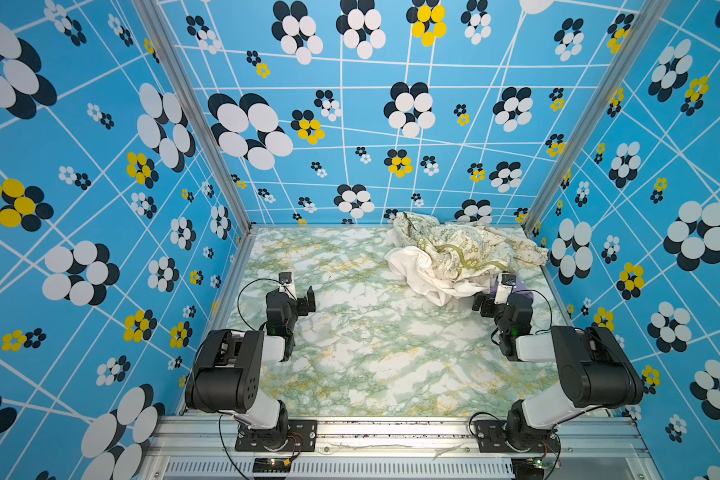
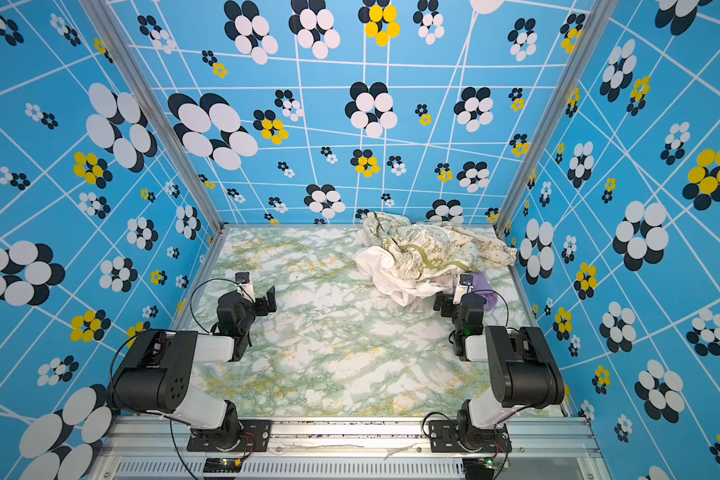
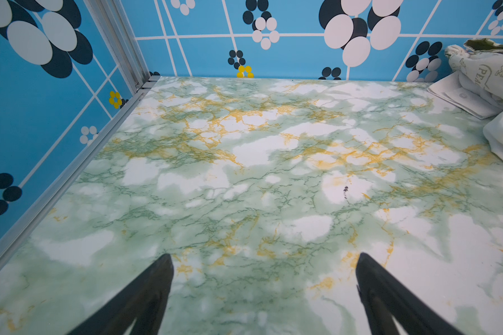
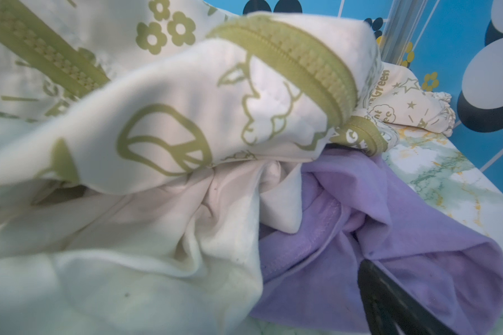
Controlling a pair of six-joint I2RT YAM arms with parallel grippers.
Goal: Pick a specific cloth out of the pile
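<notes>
Green-marbled table (image 1: 350, 353): plain lavender cloth (image 4: 389, 232), creased, tucked under the pile (image 1: 454, 253); both hands wide open, empty.

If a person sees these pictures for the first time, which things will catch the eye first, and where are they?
The loud blue walls with black, white and yellow flowers surround the marbled green table. At its far right corner lies the pile of a white and a green-printed cream cloth, with the purple cloth peeking out at its near side. The right tool is open at the pile's edge; the left tool is open over bare table.
</notes>
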